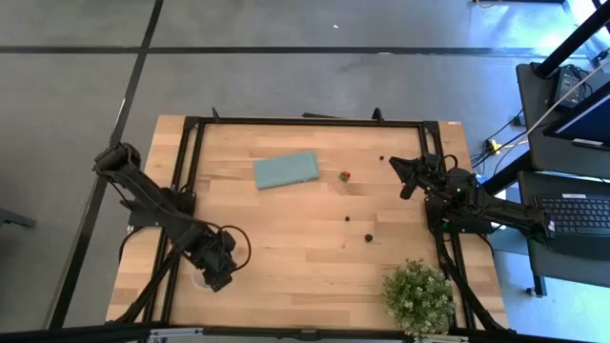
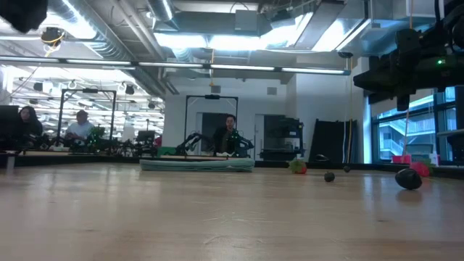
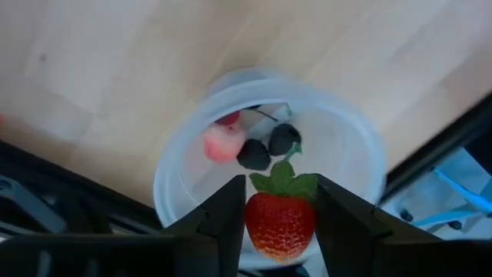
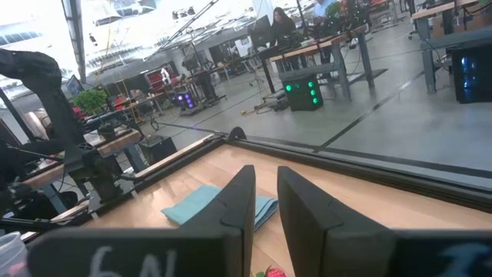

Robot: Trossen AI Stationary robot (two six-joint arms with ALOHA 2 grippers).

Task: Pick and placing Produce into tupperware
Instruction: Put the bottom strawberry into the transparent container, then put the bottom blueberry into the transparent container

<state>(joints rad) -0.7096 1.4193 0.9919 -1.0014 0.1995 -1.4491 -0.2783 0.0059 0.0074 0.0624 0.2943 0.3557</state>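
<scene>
The left gripper grips a strawberry directly above the tupperware. Released off-centre, it could clip the rim and roll away.

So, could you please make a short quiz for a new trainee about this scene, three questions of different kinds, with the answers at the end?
1. True or false: the left gripper has a strawberry between its fingers, above the round clear container.
2. Multiple choice: where on the table does the teal cloth lie? A) next to the potted plant; B) in the far half, to the left of a red berry; C) under the right gripper.
3. Short answer: what is already inside the container?

Key
1. True.
2. B.
3. A few small pieces: a pinkish-red one and two dark ones; a further red bit shows behind them.
</scene>
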